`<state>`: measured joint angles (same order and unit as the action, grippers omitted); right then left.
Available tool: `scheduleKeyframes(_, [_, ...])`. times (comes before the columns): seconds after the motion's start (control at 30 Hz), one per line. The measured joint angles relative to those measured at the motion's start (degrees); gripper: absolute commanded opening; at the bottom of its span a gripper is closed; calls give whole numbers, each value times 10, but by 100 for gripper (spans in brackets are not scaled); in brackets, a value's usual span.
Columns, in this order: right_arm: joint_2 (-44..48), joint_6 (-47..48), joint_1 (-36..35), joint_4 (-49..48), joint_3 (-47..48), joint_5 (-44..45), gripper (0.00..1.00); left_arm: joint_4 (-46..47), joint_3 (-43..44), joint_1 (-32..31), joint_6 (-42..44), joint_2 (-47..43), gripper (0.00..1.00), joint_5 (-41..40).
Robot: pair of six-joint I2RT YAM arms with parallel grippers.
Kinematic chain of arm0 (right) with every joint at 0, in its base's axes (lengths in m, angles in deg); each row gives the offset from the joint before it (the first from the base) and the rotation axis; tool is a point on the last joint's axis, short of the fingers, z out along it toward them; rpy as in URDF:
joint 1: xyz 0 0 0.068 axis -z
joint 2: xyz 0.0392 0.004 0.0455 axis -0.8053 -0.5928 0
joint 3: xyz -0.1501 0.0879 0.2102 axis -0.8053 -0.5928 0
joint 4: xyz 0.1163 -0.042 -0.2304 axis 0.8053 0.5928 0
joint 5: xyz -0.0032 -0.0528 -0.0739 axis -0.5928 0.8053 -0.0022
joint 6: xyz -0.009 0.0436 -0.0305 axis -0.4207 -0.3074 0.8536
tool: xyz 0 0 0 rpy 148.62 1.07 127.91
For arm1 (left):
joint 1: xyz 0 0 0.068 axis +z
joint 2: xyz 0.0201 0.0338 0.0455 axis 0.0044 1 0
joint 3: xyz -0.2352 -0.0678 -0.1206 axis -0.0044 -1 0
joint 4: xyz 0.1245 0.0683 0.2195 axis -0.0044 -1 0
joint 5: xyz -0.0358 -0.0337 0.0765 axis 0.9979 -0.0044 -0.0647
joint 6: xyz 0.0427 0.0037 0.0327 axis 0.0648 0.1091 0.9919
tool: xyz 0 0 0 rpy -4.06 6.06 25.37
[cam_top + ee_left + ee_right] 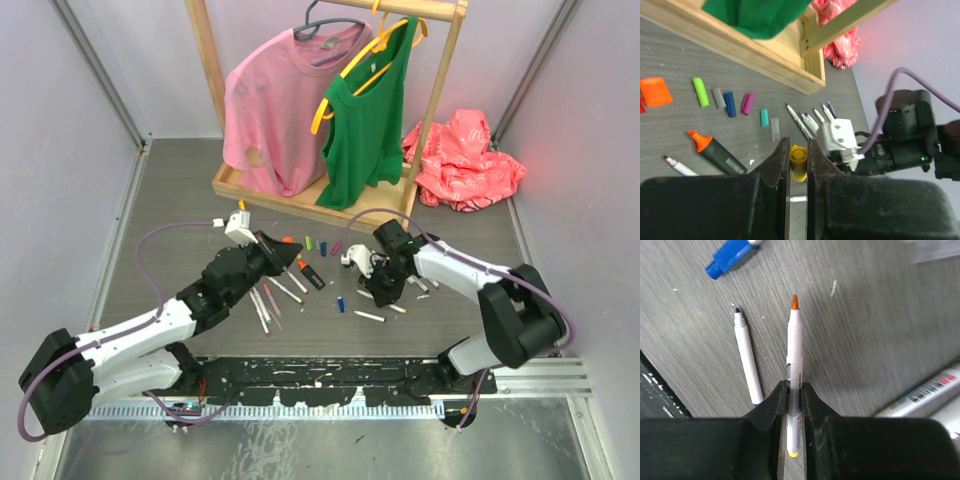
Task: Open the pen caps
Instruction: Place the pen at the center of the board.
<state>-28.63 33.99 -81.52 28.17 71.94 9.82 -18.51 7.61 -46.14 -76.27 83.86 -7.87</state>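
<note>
My left gripper [798, 145] is shut on a yellow pen cap [798, 165] and holds it above the table; in the top view it [278, 256] sits over the loose markers. My right gripper [794, 387] is shut on the barrel of a white marker [795, 335] with a bare orange tip and a yellow end; in the top view it [382, 291] is right of centre. Loose caps lie in a row: green [701, 92], grey [719, 98], blue [730, 104], purple [747, 103], teal [764, 118]. Another blue cap [730, 259] lies beyond the marker tip.
A black highlighter with an orange tip [717, 150] and several uncapped white markers [268, 300] lie on the table. Another white marker [748, 357] lies beside my right fingers. A wooden clothes rack [290, 195] with pink and green shirts stands at the back, with a red cloth [465, 160] to its right.
</note>
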Motion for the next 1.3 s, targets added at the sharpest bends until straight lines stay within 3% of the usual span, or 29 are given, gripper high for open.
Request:
scheduleKeyframes(0.1, [-45,-11,-21,2,2,28,4,5,-1,0,-9,17,0,26])
scheduleKeyframes(0.53, [-55,-32,-47,2,15,63,23,19,-49,0,-28,-24,0,38])
scheduleKeyframes(1.3, [-56,-33,-50,9,18,66,32,19,-60,0,-43,-25,0,37])
